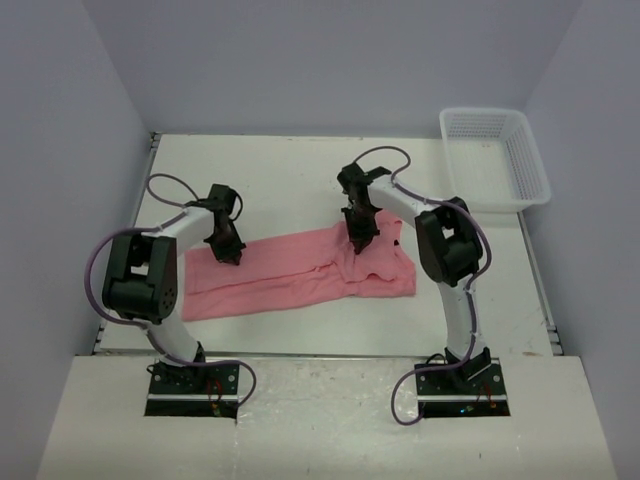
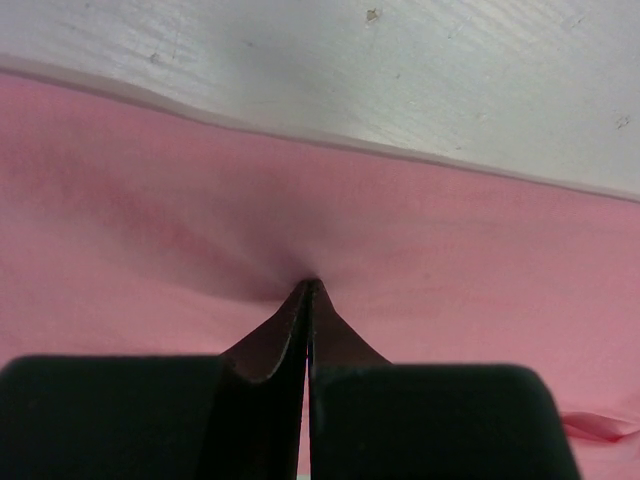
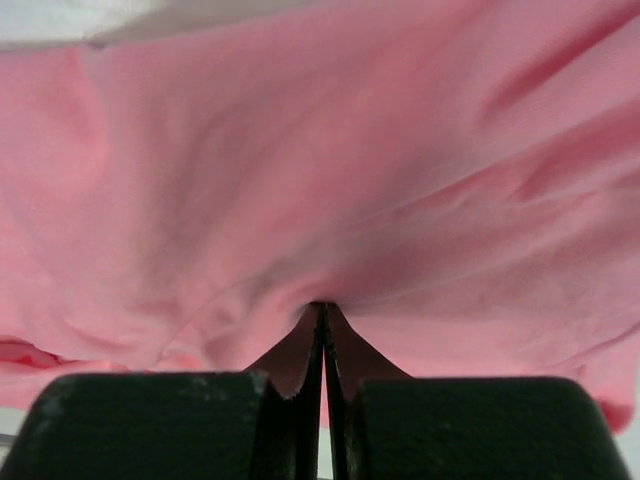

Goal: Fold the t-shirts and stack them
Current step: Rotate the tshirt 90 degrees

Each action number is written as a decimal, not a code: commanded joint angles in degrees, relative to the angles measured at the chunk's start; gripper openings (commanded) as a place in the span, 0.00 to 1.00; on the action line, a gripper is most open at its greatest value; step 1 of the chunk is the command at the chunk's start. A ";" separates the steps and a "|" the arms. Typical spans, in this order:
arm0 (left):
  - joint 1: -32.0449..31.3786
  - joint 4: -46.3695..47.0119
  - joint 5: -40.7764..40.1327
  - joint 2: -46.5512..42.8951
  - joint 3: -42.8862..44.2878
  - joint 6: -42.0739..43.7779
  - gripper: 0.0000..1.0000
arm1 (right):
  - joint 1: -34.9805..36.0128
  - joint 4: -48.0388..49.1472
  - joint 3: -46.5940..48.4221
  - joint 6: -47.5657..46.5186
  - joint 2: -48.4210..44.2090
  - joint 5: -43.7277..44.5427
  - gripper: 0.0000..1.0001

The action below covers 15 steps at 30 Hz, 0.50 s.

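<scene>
Salmon-pink fabric, one t-shirt, lies spread on the white table with its long axis running left to right, slightly slanted. Its left end sits nearer the arm bases and its right end farther back.

There are two grippers, and both are down on the shirt, in from its far edge. The left gripper is near the left end, its jaws closed tight on a small pinch of cloth that puckers up to the tips. Just beyond it, the shirt's far hem lies straight against bare table.

The right gripper, toward the right end, is also clamped on the fabric, which bunches and creases around it.

Bare tabletop lies open behind the shirt, with a narrower strip in front. One white mesh basket stands in the far right corner, well apart from the shirt.
</scene>
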 commanded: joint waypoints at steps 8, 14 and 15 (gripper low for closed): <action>0.91 -7.06 -1.00 -0.95 -10.26 0.79 0.00 | -6.25 -8.58 17.63 -6.50 9.12 -5.74 0.00; -2.78 -4.16 0.24 -11.56 -11.33 3.00 0.00 | -6.33 -5.88 24.76 -6.51 9.40 2.26 0.00; -4.35 -5.03 -3.16 -13.25 -9.06 2.56 0.00 | -6.33 -3.95 24.76 -6.60 7.22 2.35 0.00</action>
